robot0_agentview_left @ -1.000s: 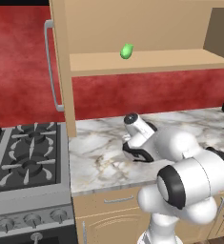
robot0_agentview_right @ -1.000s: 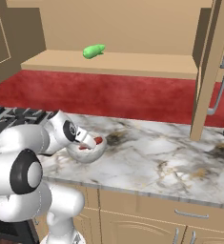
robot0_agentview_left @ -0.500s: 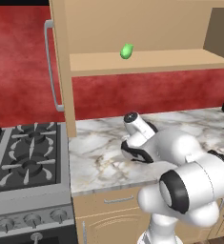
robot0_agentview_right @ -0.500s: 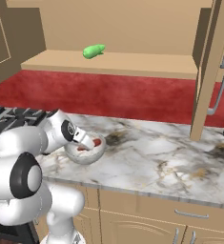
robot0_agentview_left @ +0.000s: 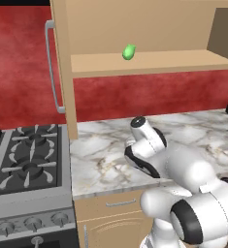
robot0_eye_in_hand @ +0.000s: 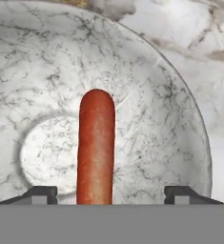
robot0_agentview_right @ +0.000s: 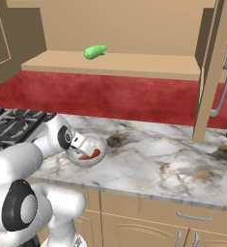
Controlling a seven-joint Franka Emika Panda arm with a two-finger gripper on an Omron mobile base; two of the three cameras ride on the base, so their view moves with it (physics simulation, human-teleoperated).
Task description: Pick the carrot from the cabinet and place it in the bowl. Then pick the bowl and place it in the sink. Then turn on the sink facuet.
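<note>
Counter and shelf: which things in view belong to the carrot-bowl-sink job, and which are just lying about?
Job: carrot, lying in the bowl; cabinet; gripper, open over the bowl.
Lying about: green vegetable on the shelf; stove.

carrot (robot0_eye_in_hand: 96,147) lies in bowl (robot0_eye_in_hand: 180,119) | jaws apart either side of carrot

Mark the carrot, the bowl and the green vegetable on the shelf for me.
carrot (robot0_eye_in_hand: 96,147), hand view, middle of its orange-red body.
bowl (robot0_eye_in_hand: 170,124), hand view, speckled inner wall right of the carrot.
green vegetable (robot0_agentview_right: 95,51), right base view, centre of it on the cabinet shelf.
</note>
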